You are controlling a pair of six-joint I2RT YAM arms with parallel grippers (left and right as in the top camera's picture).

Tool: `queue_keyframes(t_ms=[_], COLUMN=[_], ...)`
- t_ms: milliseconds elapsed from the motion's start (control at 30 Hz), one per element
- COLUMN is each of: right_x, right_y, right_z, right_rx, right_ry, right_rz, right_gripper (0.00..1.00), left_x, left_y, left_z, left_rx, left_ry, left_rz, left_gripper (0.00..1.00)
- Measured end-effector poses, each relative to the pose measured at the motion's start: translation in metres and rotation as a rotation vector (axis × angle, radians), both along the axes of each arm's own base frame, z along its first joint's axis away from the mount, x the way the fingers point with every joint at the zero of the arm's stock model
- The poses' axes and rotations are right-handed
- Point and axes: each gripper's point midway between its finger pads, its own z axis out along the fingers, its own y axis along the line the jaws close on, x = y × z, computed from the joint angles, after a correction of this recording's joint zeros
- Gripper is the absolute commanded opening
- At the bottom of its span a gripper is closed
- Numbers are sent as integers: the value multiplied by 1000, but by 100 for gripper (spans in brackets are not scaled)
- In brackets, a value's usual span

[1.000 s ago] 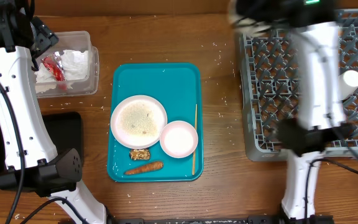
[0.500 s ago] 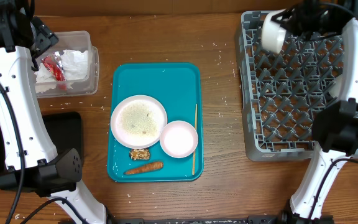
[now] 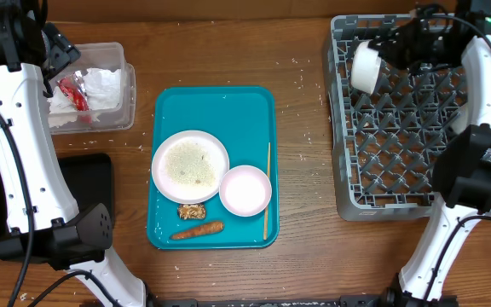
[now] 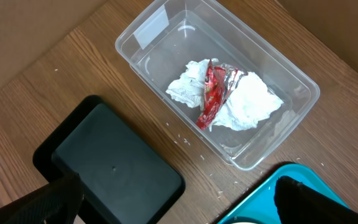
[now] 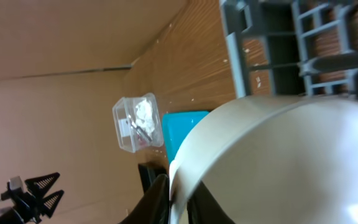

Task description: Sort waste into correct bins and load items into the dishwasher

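Observation:
My right gripper (image 3: 385,55) is shut on the rim of a white cup (image 3: 366,67), held tilted over the far left corner of the grey dish rack (image 3: 399,162). In the right wrist view the cup (image 5: 278,162) fills the lower right of the frame, with its rim between my fingers (image 5: 179,199). My left gripper (image 4: 179,208) is open and empty above the clear tub (image 4: 135,56), which holds the white napkin (image 4: 247,102) and red wrapper (image 4: 213,93). The black tray (image 3: 92,183) lies near it. The rice plate (image 3: 190,165), pinkish plate (image 3: 245,189), nut lump (image 3: 192,211), carrot (image 3: 199,230) and stick (image 3: 268,189) lie on the teal tray (image 3: 220,107).
Rice grains are scattered on the wood between the teal tray and the rack. The left arm's white links run down the left edge over the black tray. The right arm's base stands in front of the middle of the rack's near side.
My right arm has moved down and turned near the rack's far left corner, carrying the white cup. The left arm has not moved.

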Motion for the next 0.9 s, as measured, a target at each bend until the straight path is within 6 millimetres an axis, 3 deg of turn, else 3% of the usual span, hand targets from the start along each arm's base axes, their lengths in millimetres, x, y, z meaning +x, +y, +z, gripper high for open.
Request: queue_keyframes(t_ms=[267, 700, 900], right_x=[0, -23, -19], right_y=[-30, -91, -98], right_z=[-2, -37, -27], right_rx=[-10, -163, -216], right_ry=[9, 212, 156], right_rz=[-60, -219, -232], right_gripper=[18, 14, 24], left_x=[0, 1, 1], left_y=[0, -3, -3], left_z=[0, 0, 0], left_rx=[0, 0, 0], left_ry=[0, 0, 0], left_rz=[0, -7, -7], left_gripper=[100, 100, 100])
